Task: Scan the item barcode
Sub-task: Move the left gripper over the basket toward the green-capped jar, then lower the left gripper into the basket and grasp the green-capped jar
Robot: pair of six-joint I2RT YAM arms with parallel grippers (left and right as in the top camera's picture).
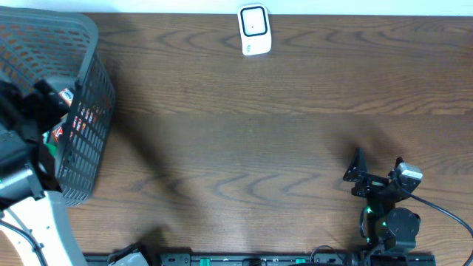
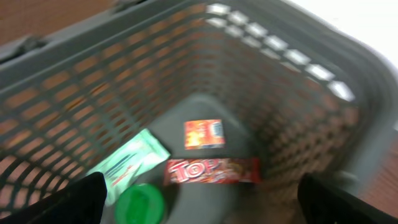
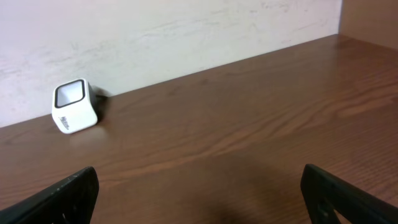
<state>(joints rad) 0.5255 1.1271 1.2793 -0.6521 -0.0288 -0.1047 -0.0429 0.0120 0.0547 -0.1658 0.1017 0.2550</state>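
A grey mesh basket point(image 1: 92, 96) stands at the table's left end. Inside it, the left wrist view shows a red "TOP" bar point(image 2: 211, 171), a small orange-red packet point(image 2: 203, 134), a green-and-white packet point(image 2: 127, 163) and a round green lid point(image 2: 140, 204). My left gripper point(image 2: 208, 208) hangs open above them, holding nothing. The white barcode scanner point(image 1: 254, 29) sits at the far edge of the table and also shows as the scanner point(image 3: 74, 107) in the right wrist view. Low over the near right of the table, my right gripper point(image 1: 378, 167) is open and empty.
The basket's walls point(image 2: 298, 81) stand below my left gripper. A pale wall point(image 3: 186, 37) runs behind the scanner. A black cable point(image 1: 443, 210) trails from the right arm, and the arms' base rail point(image 1: 259, 258) lies along the near edge.
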